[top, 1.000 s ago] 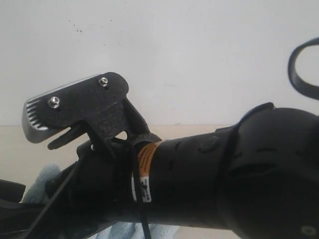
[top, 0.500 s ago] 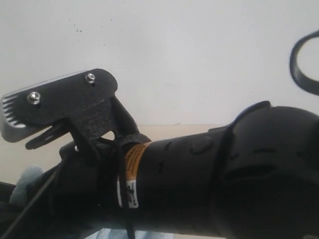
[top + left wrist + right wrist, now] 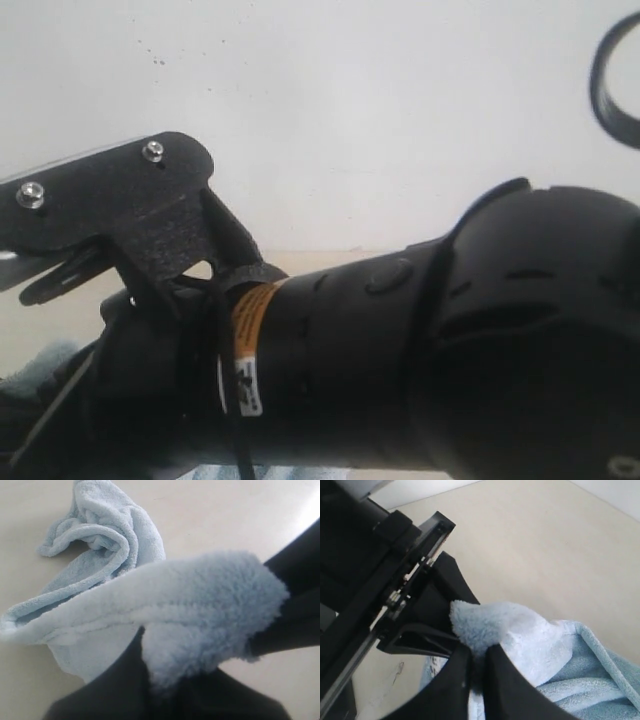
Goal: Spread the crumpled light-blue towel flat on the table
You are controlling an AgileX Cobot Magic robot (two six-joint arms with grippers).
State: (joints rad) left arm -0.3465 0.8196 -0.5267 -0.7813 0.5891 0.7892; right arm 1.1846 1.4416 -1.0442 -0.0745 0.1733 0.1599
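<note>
The right pincer [image 3: 476,655] is closed narrow on a raised fold of the pale light-blue fluffy terry-cloth towel [image 3: 530,645]. Just beside it, the left pincer [image 3: 167,685] nips another fold between its dark fingers [image 3: 110,700]. Beyond the left pincer, the towel's remainder lies crumpled on the smooth beige table [image 3: 225,515].

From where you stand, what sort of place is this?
Probably a robot test bench, not a home: a plain beige wood-toned table against a bare white wall, one fluffy light-blue terry towel, and a black robot arm.
</note>
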